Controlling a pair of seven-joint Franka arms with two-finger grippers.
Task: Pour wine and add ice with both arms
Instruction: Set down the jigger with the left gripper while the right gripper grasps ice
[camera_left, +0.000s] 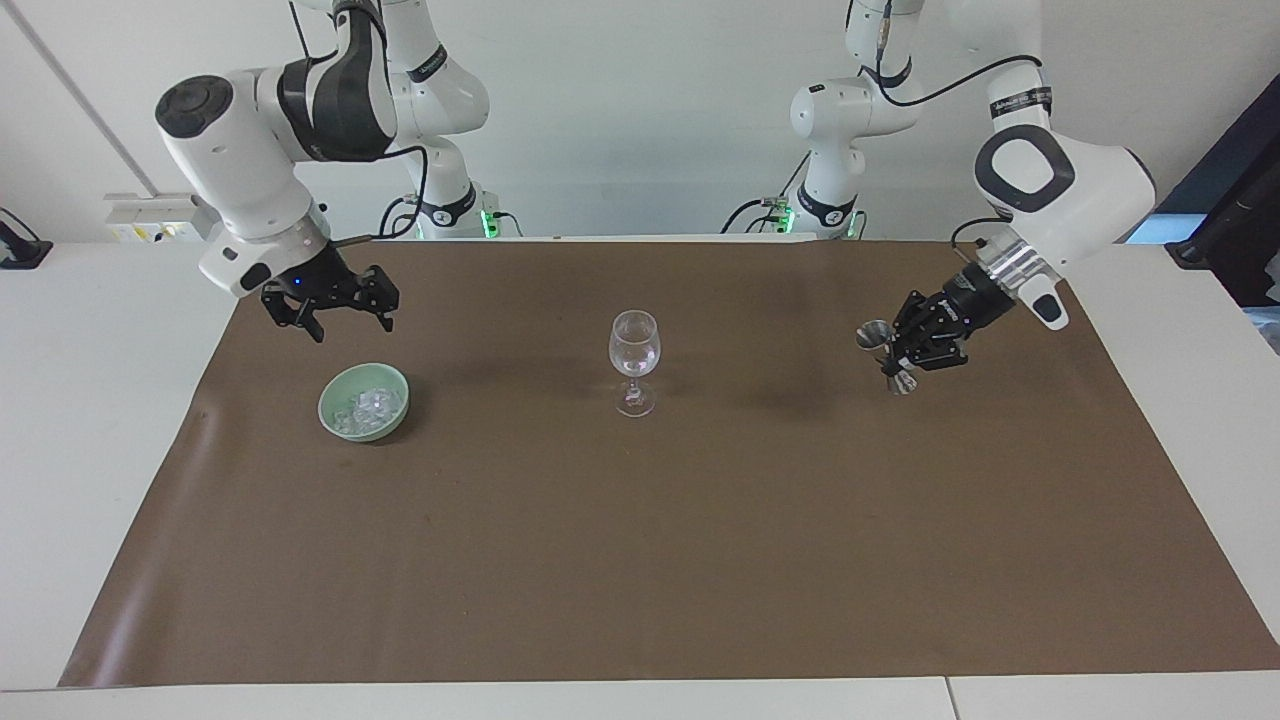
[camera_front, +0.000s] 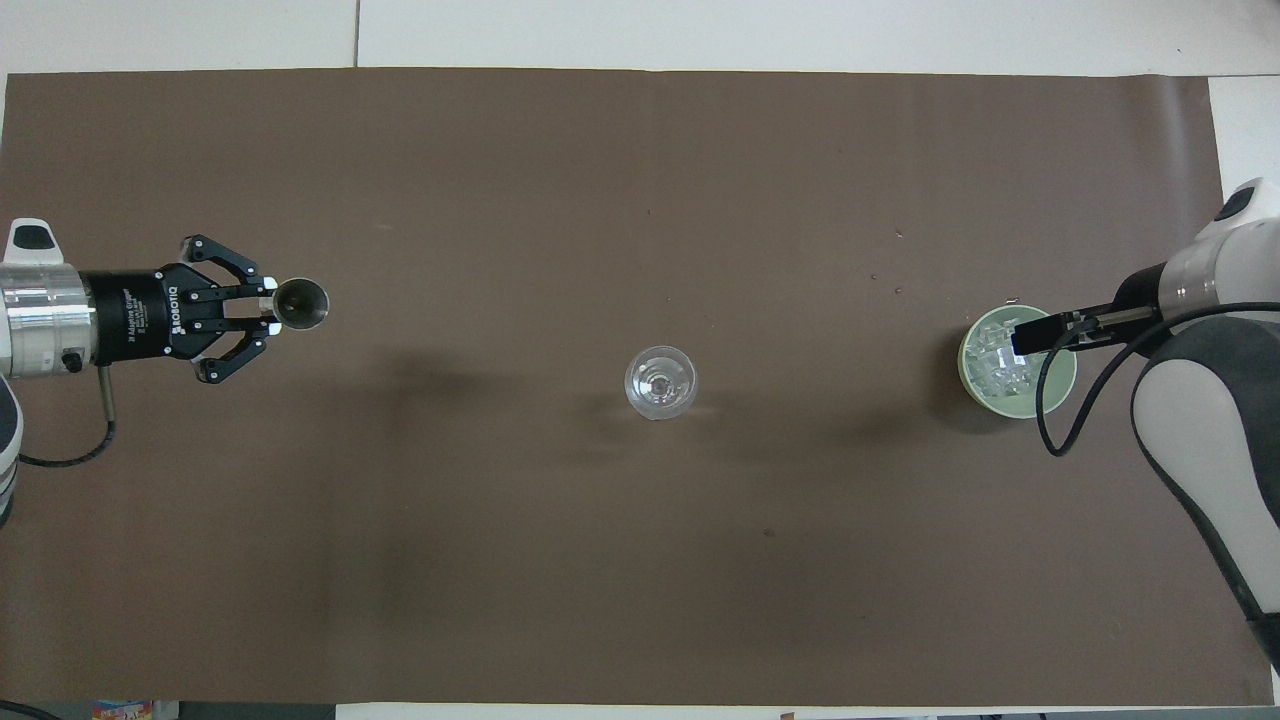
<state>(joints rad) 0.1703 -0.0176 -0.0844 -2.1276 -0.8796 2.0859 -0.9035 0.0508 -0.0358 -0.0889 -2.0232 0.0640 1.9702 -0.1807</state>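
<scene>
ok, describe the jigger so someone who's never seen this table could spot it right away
Start at the brown mat and find the wine glass at its middle. From there go toward the left arm's end of the table, where the left gripper is shut on the jigger. It is the only shiny metal item: a small double-ended cup, unlike the clear glass or the green bowl of ice.

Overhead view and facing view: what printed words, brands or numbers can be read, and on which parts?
"ROBOTIQ": white print on the black body of the left gripper, overhead view.
A smaller line beside it: too small to read.
Band lettering on the arms, facing view: too small to read.
Jigger, wine glass, bowl: no markings.
</scene>
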